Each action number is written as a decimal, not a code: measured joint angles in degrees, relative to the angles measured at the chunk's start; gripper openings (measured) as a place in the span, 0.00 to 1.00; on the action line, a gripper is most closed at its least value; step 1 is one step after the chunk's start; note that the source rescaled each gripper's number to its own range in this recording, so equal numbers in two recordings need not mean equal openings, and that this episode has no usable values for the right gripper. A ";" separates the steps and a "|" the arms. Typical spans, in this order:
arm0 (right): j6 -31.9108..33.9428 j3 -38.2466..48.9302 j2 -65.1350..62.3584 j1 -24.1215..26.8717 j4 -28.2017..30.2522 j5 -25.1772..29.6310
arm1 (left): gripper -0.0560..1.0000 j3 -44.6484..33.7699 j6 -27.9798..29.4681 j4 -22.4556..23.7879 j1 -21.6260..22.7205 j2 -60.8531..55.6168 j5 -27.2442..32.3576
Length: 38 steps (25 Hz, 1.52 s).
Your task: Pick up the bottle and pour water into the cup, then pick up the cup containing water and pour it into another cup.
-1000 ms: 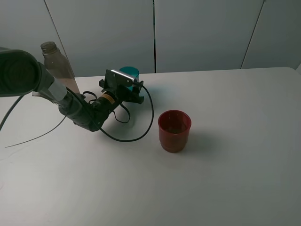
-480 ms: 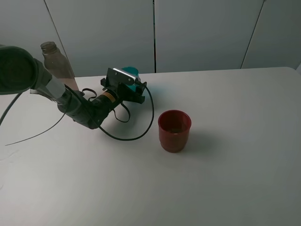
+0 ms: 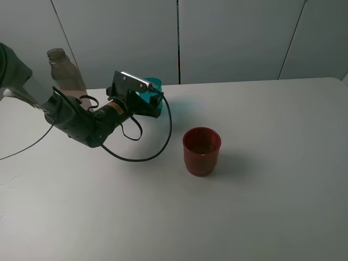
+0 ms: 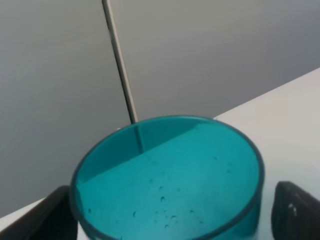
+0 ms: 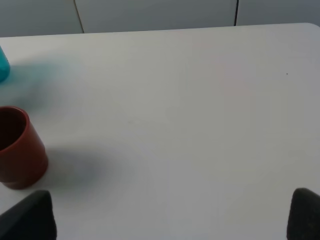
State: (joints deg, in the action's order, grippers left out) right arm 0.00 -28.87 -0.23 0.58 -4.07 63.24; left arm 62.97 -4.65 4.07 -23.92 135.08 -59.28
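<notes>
In the exterior high view the white tabletop [image 3: 272, 206] carried three things. The bottle [image 3: 65, 76], tall, clear and uncapped, stood upright at about ten o'clock from the middle of the tabletop, near the far edge. The cup [image 3: 151, 93], teal and translucent, stood at about eleven o'clock, well to the right of the bottle. The left hand [image 3: 142, 98] lay around the cup from the near side, its black body and a looping cable [image 3: 163, 138] hiding most of the cup, so only the teal rim and one side showed. The red cup [image 3: 202, 150], another cup in the task, stood upright close to the middle, at about four o'clock from the teal one and well apart from it. The right hand did not appear here.

In the left wrist view the cup [image 4: 167, 180] filled the lower part of the picture, its open mouth towards the camera and small drops on its inner wall. The two dark fingers [image 4: 295, 212] of the left hand stood wide, one on each side of the cup; they seemed clear of its wall, though the tips were cut off by the picture's edge.

In the right wrist view the red cup [image 5: 20, 150] sat upright on the tabletop [image 5: 190, 100], with a sliver of the teal cup [image 5: 3, 65] beyond it. The right hand [image 5: 170, 215] showed only as two dark fingertips [image 5: 30, 215] set far apart, gaping, with nothing between them.
</notes>
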 joint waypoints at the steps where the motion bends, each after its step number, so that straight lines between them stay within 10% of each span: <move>1: 0.00 0.00 0.00 0.00 0.00 0.00 | 0.97 -1.43 0.00 -0.03 0.00 -1.03 0.00; 8: 0.00 0.00 0.00 0.00 0.00 0.00 | 0.99 -11.31 1.05 -0.16 0.00 -11.54 4.32; 24: 0.00 0.00 0.00 0.00 0.00 0.00 | 1.00 -14.35 19.08 17.33 -1.96 -52.91 57.16; 38: 0.00 0.00 0.00 0.00 0.00 0.00 | 1.00 -14.69 13.87 2.01 -4.58 -84.51 97.90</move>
State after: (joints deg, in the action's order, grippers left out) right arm 0.00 -28.87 -0.23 0.58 -4.07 63.24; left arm 48.28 9.22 6.08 -28.50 50.57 38.62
